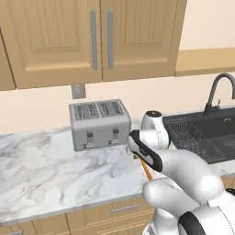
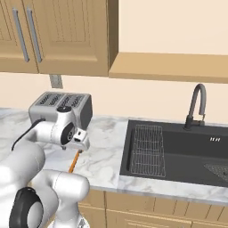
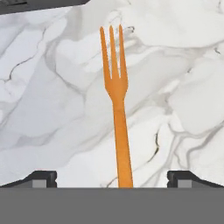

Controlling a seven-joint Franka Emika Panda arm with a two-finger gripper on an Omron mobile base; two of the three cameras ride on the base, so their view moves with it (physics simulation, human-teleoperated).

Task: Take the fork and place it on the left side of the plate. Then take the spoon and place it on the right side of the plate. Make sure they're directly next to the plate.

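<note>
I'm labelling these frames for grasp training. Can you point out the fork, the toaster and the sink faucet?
fork point(image 3: 117, 94): hand view, on the neck just below the three tines.
toaster point(image 1: 100, 131): left base view, on its front face.
sink faucet point(image 2: 197, 107): right base view, on the upright part of the curved spout.

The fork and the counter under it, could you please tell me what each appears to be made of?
The fork looks like moulded plastic: one flat, even orange from tines to handle, with no metallic glint, though a painted finish can't be ruled out. The counter looks like polished marble or a marble-look slab: white with grey veins running across it. The gripper is open over the fork's handle.
</note>
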